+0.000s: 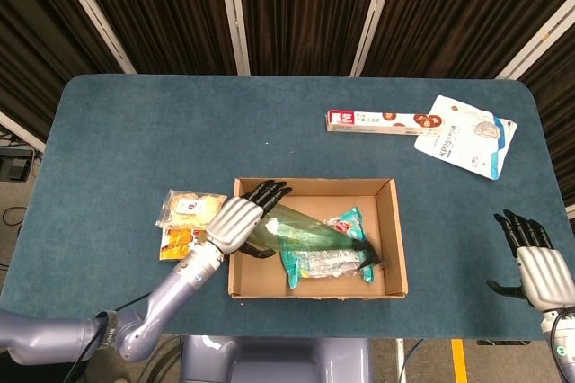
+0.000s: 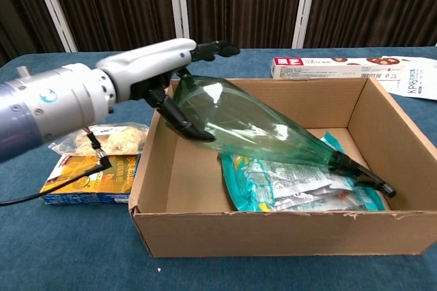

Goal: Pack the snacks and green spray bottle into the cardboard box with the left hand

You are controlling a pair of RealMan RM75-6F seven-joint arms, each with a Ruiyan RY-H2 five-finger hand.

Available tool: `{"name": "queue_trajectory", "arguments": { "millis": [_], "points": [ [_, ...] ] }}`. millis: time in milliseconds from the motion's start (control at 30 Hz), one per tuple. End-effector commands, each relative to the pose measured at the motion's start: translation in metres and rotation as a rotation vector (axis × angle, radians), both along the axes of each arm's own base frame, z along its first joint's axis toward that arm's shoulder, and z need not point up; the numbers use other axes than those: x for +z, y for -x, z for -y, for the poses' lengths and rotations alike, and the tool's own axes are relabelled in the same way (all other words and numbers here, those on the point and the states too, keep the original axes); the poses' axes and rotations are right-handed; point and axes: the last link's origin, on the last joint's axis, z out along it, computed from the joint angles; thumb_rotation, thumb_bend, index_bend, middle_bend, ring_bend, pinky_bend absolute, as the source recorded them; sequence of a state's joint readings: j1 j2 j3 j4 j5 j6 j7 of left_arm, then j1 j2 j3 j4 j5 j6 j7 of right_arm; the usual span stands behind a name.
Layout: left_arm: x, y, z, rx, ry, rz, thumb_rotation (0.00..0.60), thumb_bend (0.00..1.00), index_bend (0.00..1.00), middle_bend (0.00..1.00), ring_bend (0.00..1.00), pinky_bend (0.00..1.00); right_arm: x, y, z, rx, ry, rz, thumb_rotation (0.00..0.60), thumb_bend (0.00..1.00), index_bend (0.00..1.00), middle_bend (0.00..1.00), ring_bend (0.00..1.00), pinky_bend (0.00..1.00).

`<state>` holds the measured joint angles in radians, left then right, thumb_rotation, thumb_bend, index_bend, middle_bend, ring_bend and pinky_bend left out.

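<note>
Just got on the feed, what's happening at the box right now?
The left hand holds the green spray bottle by its base, tilted nozzle-down inside the cardboard box, over the teal snack pack already there. Two snack packs lie left of the box; a long snack box and white pouch sit far right. The right hand idles, open.

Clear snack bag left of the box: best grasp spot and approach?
Pinch the clear snack bag by its free left edge, from above with the left hand. It lies flat partly on the orange snack box, its right side close to the cardboard box wall.
</note>
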<state>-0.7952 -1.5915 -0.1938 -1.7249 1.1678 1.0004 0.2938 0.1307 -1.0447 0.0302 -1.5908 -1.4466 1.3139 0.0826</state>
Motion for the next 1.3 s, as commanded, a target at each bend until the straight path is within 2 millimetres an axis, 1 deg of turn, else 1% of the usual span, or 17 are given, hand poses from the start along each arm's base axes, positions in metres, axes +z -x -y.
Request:
{"name": "queue_trajectory", "arguments": {
  "millis": [33, 133, 300, 433, 500, 567, 600, 633, 667, 733, 767, 833, 967, 1100, 1300],
  "points": [
    [0.017, 0.013, 0.002, -0.002, 0.003, -0.02, 0.6, 0.0, 0.0, 0.0, 0.0, 0.27, -0.001, 0.0, -0.001, 0.004, -0.005, -0.006, 0.6, 0.0, 0.0, 0.0, 0.0, 0.0],
    [0.035, 0.023, 0.008, -0.011, 0.002, -0.023, 0.6, 0.0, 0.0, 0.0, 0.0, 0.25, -0.005, -0.002, -0.002, 0.012, -0.014, -0.015, 0.6, 0.0, 0.0, 0.0, 0.0, 0.0],
    [0.063, 0.031, 0.021, 0.019, 0.06, 0.048, 0.6, 0.0, 0.0, 0.0, 0.0, 0.22, -0.011, -0.007, -0.002, 0.022, -0.025, -0.026, 0.6, 0.0, 0.0, 0.0, 0.0, 0.0],
    [0.084, 0.04, 0.024, 0.012, 0.028, 0.062, 0.6, 0.0, 0.0, 0.0, 0.0, 0.22, -0.015, -0.01, -0.003, 0.03, -0.033, -0.034, 0.6, 0.0, 0.0, 0.0, 0.0, 0.0],
    [0.094, 0.05, 0.027, 0.028, 0.017, 0.052, 0.6, 0.0, 0.0, 0.0, 0.0, 0.22, -0.016, -0.011, -0.004, 0.031, -0.037, -0.034, 0.6, 0.0, 0.0, 0.0, 0.0, 0.0],
    [0.106, 0.068, 0.031, 0.05, -0.01, 0.022, 0.6, 0.0, 0.0, 0.0, 0.0, 0.21, -0.016, -0.011, -0.004, 0.033, -0.039, -0.033, 0.6, 0.0, 0.0, 0.0, 0.0, 0.0],
    [0.111, 0.078, 0.033, 0.06, -0.024, 0.006, 0.6, 0.0, 0.0, 0.0, 0.0, 0.21, -0.016, -0.011, -0.004, 0.033, -0.038, -0.032, 0.6, 0.0, 0.0, 0.0, 0.0, 0.0],
    [0.117, 0.094, 0.035, 0.084, -0.046, -0.026, 0.6, 0.0, 0.0, 0.0, 0.0, 0.21, -0.015, -0.011, -0.004, 0.032, -0.037, -0.033, 0.6, 0.0, 0.0, 0.0, 0.0, 0.0],
    [0.119, 0.101, 0.036, 0.094, -0.051, -0.037, 0.6, 0.0, 0.0, 0.0, 0.0, 0.21, -0.015, -0.01, -0.004, 0.032, -0.036, -0.033, 0.6, 0.0, 0.0, 0.0, 0.0, 0.0],
    [0.122, 0.122, 0.036, 0.137, -0.063, -0.07, 0.6, 0.0, 0.0, 0.0, 0.0, 0.2, -0.014, -0.01, -0.004, 0.029, -0.032, -0.03, 0.6, 0.0, 0.0, 0.0, 0.0, 0.0],
    [0.121, 0.132, 0.035, 0.158, -0.066, -0.092, 0.6, 0.0, 0.0, 0.0, 0.0, 0.2, -0.014, -0.01, -0.003, 0.029, -0.032, -0.031, 0.6, 0.0, 0.0, 0.0, 0.0, 0.0],
    [0.116, 0.145, 0.031, 0.194, -0.053, -0.119, 0.6, 0.0, 0.0, 0.0, 0.0, 0.2, -0.016, -0.01, -0.003, 0.032, -0.035, -0.033, 0.6, 0.0, 0.0, 0.0, 0.0, 0.0],
    [0.1, 0.159, 0.022, 0.225, -0.03, -0.156, 0.6, 0.0, 0.0, 0.0, 0.0, 0.19, -0.019, -0.012, -0.002, 0.04, -0.043, -0.039, 0.6, 0.0, 0.0, 0.0, 0.0, 0.0],
    [0.081, 0.163, 0.013, 0.218, -0.047, -0.186, 0.6, 0.0, 0.0, 0.0, 0.0, 0.19, -0.019, -0.013, -0.002, 0.039, -0.044, -0.041, 0.6, 0.0, 0.0, 0.0, 0.0, 0.0],
    [0.054, 0.159, 0.006, 0.187, -0.072, -0.204, 0.6, 0.01, 0.0, 0.0, 0.0, 0.19, -0.018, -0.011, -0.001, 0.03, -0.038, -0.04, 0.6, 0.0, 0.0, 0.0, 0.0, 0.0]
  ]
}}
